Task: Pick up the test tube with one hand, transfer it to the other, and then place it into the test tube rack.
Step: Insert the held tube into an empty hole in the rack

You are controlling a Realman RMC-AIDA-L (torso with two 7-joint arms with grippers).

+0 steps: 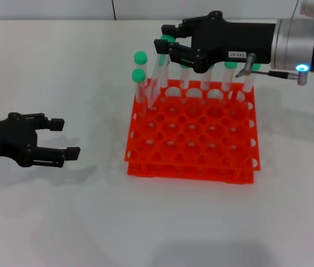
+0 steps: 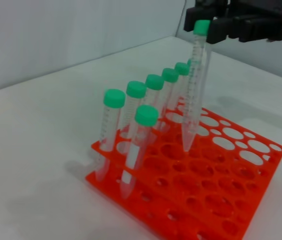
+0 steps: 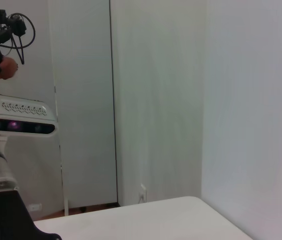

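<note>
The white table carries the test tube rack, a bright orange-red two-tier grid standing right of centre in the head view, with a row of green-capped tubes seated along its far edge and two more at its left corner. Above the rack's far left part reaches the right gripper, the one with the small white label, coming in from the right side; its fingers are clamped on the test tube's green cap. The tube hangs slightly tilted, and in the left wrist view its pointed tip is still above the rack's top tier, not yet in a hole. The left gripper rests low over the table, well apart to the rack's left, fingers spread and holding nothing. By my reading the handover is done and the placing step is in hand. The next move calls for straightening the tube over its hole, lowering it until it seats through both tiers, then opening the fingers and lifting clear without brushing the neighbouring caps
</note>
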